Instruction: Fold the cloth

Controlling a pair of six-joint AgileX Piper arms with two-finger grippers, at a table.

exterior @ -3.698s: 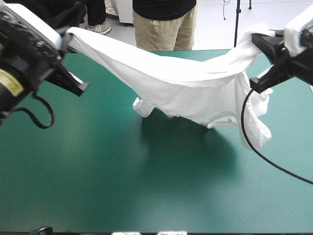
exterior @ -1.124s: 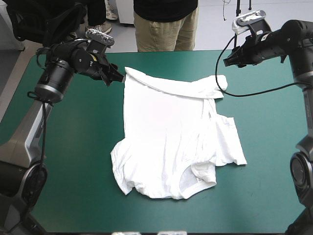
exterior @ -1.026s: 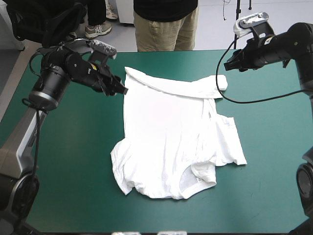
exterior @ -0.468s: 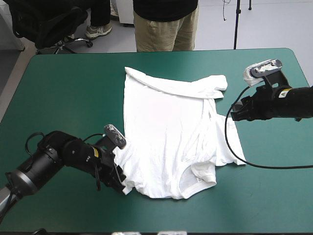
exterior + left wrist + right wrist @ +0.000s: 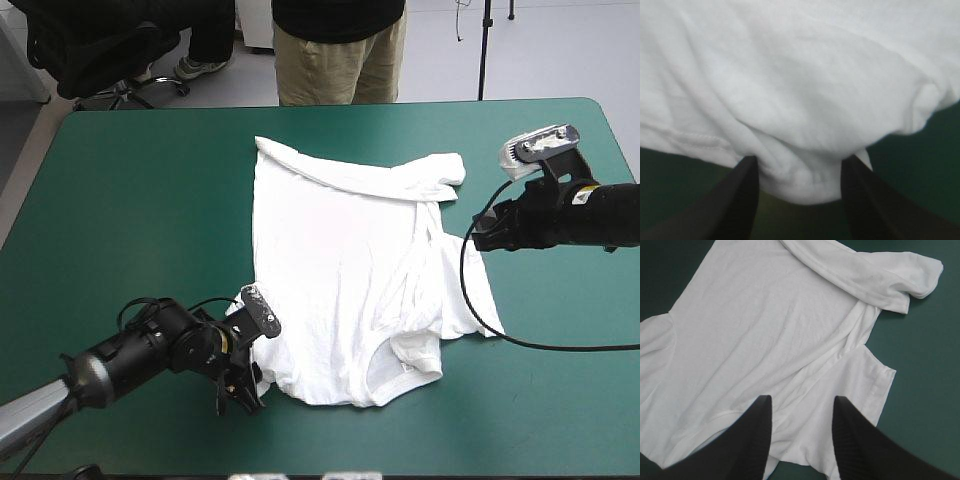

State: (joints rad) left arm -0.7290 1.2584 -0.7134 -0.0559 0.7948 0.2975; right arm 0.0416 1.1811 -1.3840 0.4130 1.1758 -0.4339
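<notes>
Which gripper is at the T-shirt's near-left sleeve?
The left gripper: its open fingers flank that sleeve's hem on the T-shirt. The right gripper, also open, sits by the opposite sleeve.

The T-shirt (image 5: 340, 270) is thin white cloth, soft, matt and creased, with a stitched hem. The desk (image 5: 120, 210) wears a smooth teal-green cover (image 5: 540, 400) with a faint sheen. The right pincer (image 5: 802, 399) has matt black, finely ribbed fingers (image 5: 855, 450).

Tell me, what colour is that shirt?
The short-sleeved cloth T-shirt is plain white, clearest in the high view.
</notes>
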